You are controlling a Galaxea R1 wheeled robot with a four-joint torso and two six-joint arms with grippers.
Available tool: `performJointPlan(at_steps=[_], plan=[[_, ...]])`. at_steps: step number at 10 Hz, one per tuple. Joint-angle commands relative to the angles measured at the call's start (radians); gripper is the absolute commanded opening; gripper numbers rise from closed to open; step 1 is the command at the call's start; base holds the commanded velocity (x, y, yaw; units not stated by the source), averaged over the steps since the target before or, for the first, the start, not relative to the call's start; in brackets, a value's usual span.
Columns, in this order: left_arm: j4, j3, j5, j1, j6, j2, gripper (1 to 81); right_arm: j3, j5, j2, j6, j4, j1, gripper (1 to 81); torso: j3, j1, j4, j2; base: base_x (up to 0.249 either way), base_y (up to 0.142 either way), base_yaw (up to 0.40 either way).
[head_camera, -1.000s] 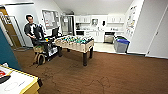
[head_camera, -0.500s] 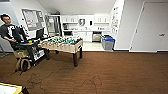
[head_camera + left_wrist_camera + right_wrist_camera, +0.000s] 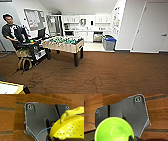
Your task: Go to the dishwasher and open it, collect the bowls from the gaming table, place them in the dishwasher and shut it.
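A yellow perforated bowl (image 3: 70, 130) with a loop handle hangs over the brown floor, and my left gripper (image 3: 50, 137) is shut on its rim. My right gripper (image 3: 132, 138) is shut on the edge of a yellow-green bowl (image 3: 114, 130), also above the floor. A corner of the gaming table (image 3: 19, 88), white top with a yellow rim, shows at the near left of the head view. Far ahead in the kitchen stands a steel-fronted unit (image 3: 97, 37) that looks like the dishwasher; whether it is open I cannot tell.
A table-football table (image 3: 63, 44) stands ahead to the left. Beside it stands a person (image 3: 11, 31) with a control rig (image 3: 30, 50). A blue-lidded bin (image 3: 109, 43) stands at the kitchen entrance. Cables (image 3: 87, 82) lie on the brown floor, and a white door (image 3: 151, 27) is on the right.
The whole head view has swung right: the football table and the person have slid leftward, and less of the gaming table's corner shows. This is camera motion.
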Motion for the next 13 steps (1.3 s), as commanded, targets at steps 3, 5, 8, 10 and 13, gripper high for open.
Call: performJointPlan(at_steps=[3,5,8,10,13], plan=[[0.011,0.007,0.028,-0.04,0.001,-0.025,1.0,-0.003,-0.039,-0.013,-0.003,-0.012,0.042,1.0,0.0,0.0,0.0,0.0,0.0,0.0,0.0],[0.015,0.007,0.026,-0.04,0.001,-0.025,1.0,-0.006,-0.039,-0.013,-0.003,-0.012,0.04,1.0,0.0,0.0,0.0,0.0,0.0,0.0,0.0],[0.015,0.007,0.026,-0.038,0.002,-0.023,1.0,-0.006,-0.039,-0.013,-0.003,-0.012,0.04,1.0,0.0,0.0,0.0,0.0,0.0,0.0,0.0],[0.015,0.007,0.026,-0.038,0.002,-0.022,1.0,-0.006,-0.039,-0.013,-0.003,-0.012,0.04,1.0,0.0,0.0,0.0,0.0,0.038,0.0,0.0],[0.015,0.007,0.026,-0.038,0.002,-0.022,1.0,-0.006,-0.039,-0.013,-0.003,-0.018,0.042,1.0,0.0,0.0,0.0,-0.001,0.09,0.0,0.0]])
